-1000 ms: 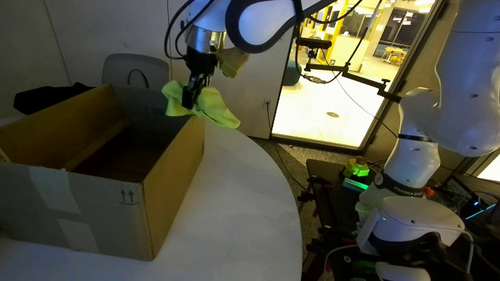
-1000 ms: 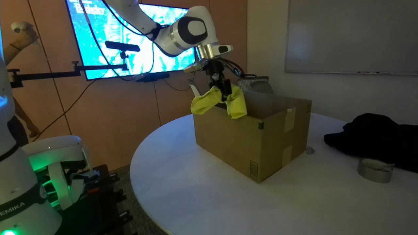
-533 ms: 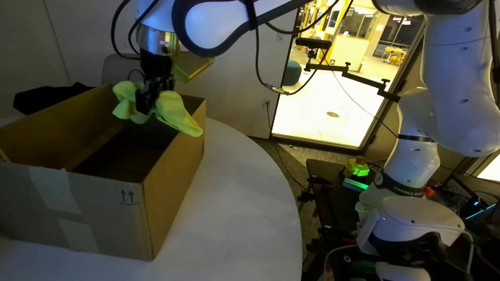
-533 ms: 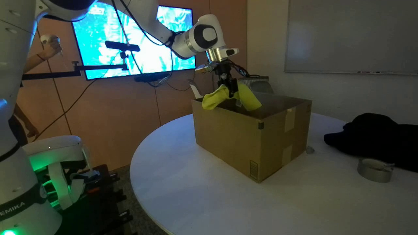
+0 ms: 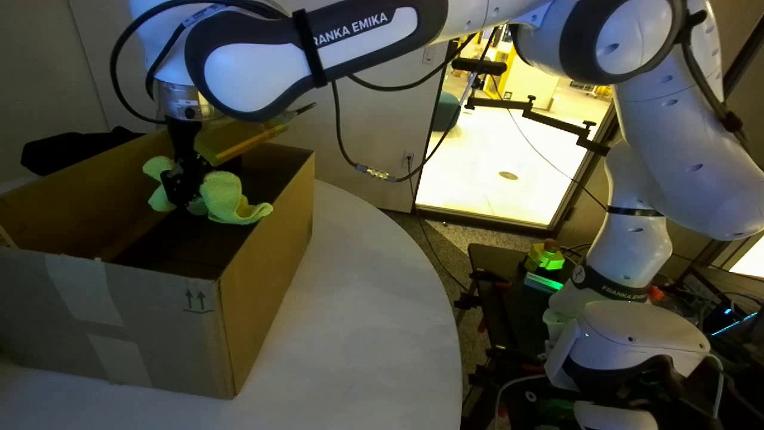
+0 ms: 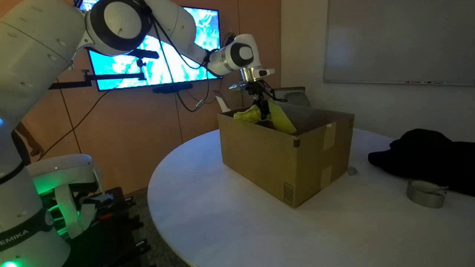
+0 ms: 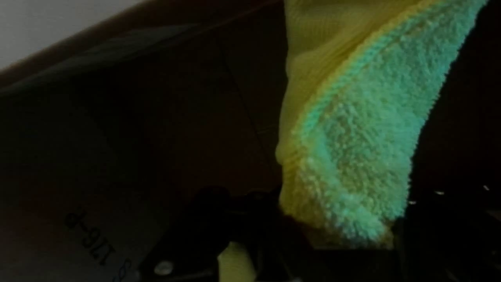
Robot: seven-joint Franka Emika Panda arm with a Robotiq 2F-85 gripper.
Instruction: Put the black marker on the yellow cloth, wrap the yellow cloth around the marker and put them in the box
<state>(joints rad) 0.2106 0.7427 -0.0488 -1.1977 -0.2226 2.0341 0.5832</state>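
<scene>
The soft yellow-green fabric cloth is pinched in your black gripper, jaws closed nearly all the way, and hangs within the mouth of the large brown corrugated cardboard box; the slim black marker isn't visible, perhaps hidden in the folds. You're likely on the boxing step, which calls for lowering further before you let go. Black printed up-arrows mark the box and "FRANKA EMIKA" the white-and-grey robot arm, while the black print inside the box is too dim to read surely.
</scene>
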